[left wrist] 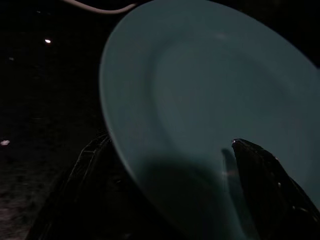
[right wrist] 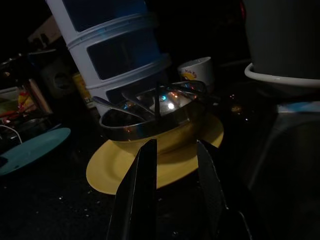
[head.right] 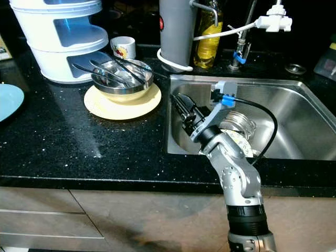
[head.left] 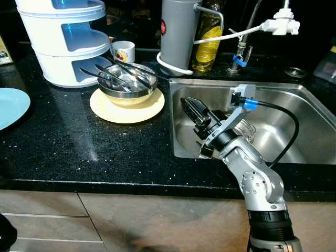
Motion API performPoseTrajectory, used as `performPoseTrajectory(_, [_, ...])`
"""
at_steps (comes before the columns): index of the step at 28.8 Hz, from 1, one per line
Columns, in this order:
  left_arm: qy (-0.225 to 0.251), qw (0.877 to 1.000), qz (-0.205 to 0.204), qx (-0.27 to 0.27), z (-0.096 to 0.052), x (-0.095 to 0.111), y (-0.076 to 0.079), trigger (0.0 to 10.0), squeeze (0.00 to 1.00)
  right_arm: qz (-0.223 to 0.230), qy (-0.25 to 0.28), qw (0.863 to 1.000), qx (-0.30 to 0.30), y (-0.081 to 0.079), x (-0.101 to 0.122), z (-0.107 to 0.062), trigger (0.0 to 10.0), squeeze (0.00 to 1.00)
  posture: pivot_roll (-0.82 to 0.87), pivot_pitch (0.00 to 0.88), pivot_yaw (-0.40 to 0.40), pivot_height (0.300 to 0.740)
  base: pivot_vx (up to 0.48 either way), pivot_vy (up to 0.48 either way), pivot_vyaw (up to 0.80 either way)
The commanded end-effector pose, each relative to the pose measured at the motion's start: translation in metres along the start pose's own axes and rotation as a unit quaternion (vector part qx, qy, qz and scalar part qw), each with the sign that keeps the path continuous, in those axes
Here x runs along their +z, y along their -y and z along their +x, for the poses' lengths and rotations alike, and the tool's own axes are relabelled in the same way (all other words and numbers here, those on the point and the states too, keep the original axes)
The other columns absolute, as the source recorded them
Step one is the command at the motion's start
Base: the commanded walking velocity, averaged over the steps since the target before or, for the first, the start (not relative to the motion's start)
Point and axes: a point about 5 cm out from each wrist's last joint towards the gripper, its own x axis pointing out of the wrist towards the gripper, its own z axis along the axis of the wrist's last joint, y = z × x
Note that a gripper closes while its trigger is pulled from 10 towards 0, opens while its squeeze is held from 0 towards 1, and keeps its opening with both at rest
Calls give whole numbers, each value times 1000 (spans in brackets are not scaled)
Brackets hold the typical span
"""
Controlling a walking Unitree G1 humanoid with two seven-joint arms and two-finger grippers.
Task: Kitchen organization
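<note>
A steel bowl [head.left: 127, 80] holding several utensils sits on a yellow plate [head.left: 126, 107] on the black counter. My right gripper [head.left: 187, 103] hovers over the left end of the sink, pointing at the bowl and apart from it. Its fingers [right wrist: 145, 170] stand open by a narrow gap with nothing between them. A light blue plate [head.left: 8, 107] lies at the counter's left end. My left gripper [left wrist: 170, 140] is open astride that light blue plate's [left wrist: 210, 90] rim, with one finger [left wrist: 270, 190] over the plate and the other beside it.
A white tiered container [head.left: 65, 39] and a small mug [head.left: 124, 51] stand behind the bowl. A grey canister [head.left: 178, 34], an oil bottle [head.left: 208, 39] and the tap [head.left: 241, 52] line the sink's [head.left: 315, 142] back edge. A stack of metal dishes and a patterned plate lie in the sink.
</note>
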Motion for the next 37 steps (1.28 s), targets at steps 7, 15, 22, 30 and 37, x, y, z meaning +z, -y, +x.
performPoseTrajectory(7, [-36,998,-44,-2,7,-21,8,0,0,-15,5,1000,-1,1,4,-4,10000,0,-4,174,-29,740,0,0,0])
performPoseTrajectory(15, [-39,997,-64,5,9,-26,8,0,0,-20,3,1000,1,-1,3,-5,10000,0,-6,169,-31,740,0,0,0])
performPoseTrajectory(22, [-36,997,-71,10,10,-26,7,0,0,-8,-15,999,28,-5,-1,-5,10000,0,-5,160,-34,740,0,0,0])
performPoseTrajectory(30, [-25,997,-71,15,10,-24,6,0,0,-10,-122,975,188,-24,-14,-28,10000,0,-6,147,-34,740,0,0,0])
performPoseTrajectory(37, [58,994,-32,-84,-1,0,37,0,0,1,-114,958,264,-39,-7,-37,10000,0,-8,146,-34,740,0,0,0])
